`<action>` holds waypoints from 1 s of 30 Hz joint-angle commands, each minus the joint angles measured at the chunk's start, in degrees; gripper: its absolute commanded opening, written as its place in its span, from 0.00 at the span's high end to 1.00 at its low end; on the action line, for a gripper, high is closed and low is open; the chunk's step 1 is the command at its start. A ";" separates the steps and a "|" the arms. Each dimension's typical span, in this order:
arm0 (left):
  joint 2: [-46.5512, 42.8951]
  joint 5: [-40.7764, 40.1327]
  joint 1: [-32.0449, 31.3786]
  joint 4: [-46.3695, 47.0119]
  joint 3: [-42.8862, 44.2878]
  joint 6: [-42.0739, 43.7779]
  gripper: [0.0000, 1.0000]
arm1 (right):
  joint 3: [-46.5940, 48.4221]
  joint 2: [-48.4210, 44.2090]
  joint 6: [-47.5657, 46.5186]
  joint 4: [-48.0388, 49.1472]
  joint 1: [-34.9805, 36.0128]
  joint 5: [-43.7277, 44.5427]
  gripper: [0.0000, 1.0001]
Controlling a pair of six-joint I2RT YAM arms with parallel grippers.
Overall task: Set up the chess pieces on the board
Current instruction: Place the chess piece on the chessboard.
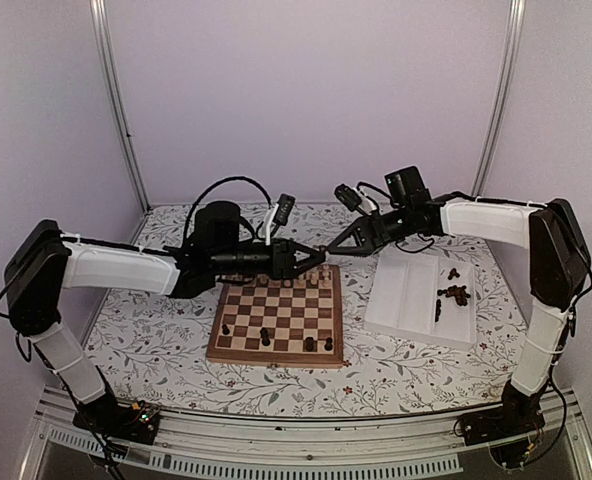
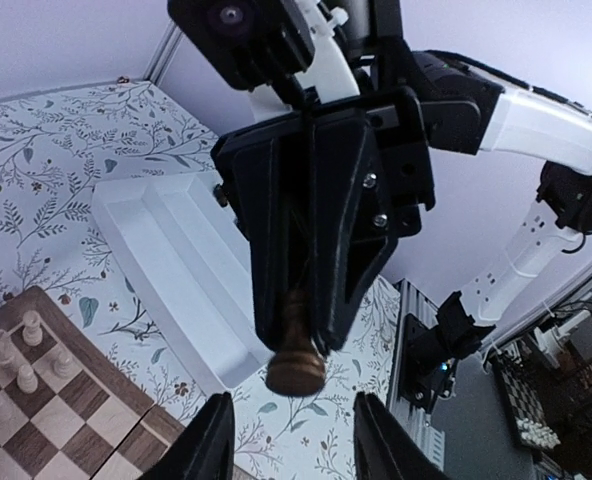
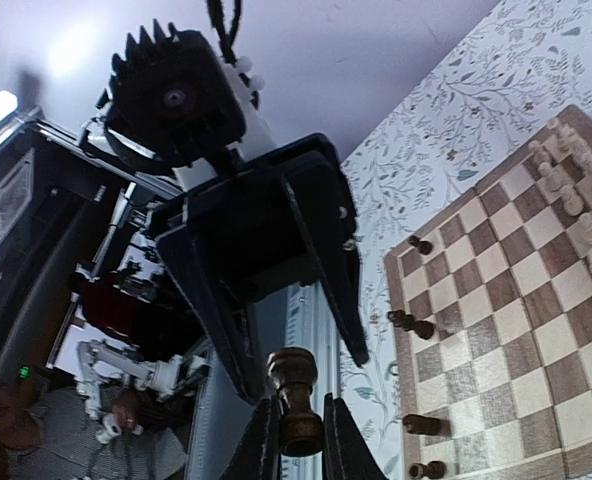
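The right gripper (image 3: 298,428) is pinching a dark, lathe-turned wooden chessman (image 2: 296,362) by its slim stem, round base outward, above the far edge of the checkered board (image 1: 276,357). The left gripper (image 2: 291,445) is hanging spread wide just beside it.

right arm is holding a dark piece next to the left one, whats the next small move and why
Probably draw the open left pincer back from the piece. The right pincer is clamped on one end of it, and the free end appears to sit between the left's open jaws, so the left looks to have just let go of it after the right took hold.
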 commanded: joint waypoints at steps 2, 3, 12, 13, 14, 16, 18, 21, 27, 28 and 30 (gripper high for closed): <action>-12.35 -10.80 0.47 -16.92 -0.75 12.06 0.56 | 7.79 -0.37 -22.57 -17.99 2.56 19.24 0.98; -14.52 -13.44 0.74 -19.64 -1.42 13.49 0.56 | 8.87 -0.59 -24.29 -20.28 3.55 22.40 0.98; -31.67 -29.58 7.69 -34.66 -8.28 16.74 0.51 | 19.32 3.38 -37.78 -30.41 15.17 50.53 0.97; -33.14 -29.62 8.38 -35.03 -9.07 16.38 0.51 | 20.03 4.63 -38.58 -31.16 16.57 52.70 0.97; -34.59 -30.86 9.06 -35.24 -9.75 16.12 0.50 | 20.62 5.34 -39.78 -31.77 17.84 54.84 0.97; -36.88 -31.65 10.01 -35.88 -10.92 15.90 0.49 | 22.27 7.69 -41.42 -33.42 20.25 58.42 0.97; -38.76 -31.90 10.74 -36.60 -11.71 15.66 0.48 | 23.58 9.80 -43.49 -35.60 22.94 62.08 0.97; -40.09 -31.83 11.34 -37.17 -12.60 15.46 0.47 | 24.79 13.06 -45.60 -37.26 25.18 67.13 0.97; -40.07 -30.89 11.70 -36.97 -13.25 14.99 0.47 | 25.62 16.24 -47.38 -38.15 27.63 73.20 0.95; -39.84 -30.78 11.72 -36.87 -13.25 14.99 0.47 | 25.96 16.69 -47.48 -38.50 27.84 73.78 0.94; -39.44 -30.41 11.77 -36.63 -13.25 14.84 0.47 | 26.60 17.71 -47.56 -38.84 28.01 74.07 0.90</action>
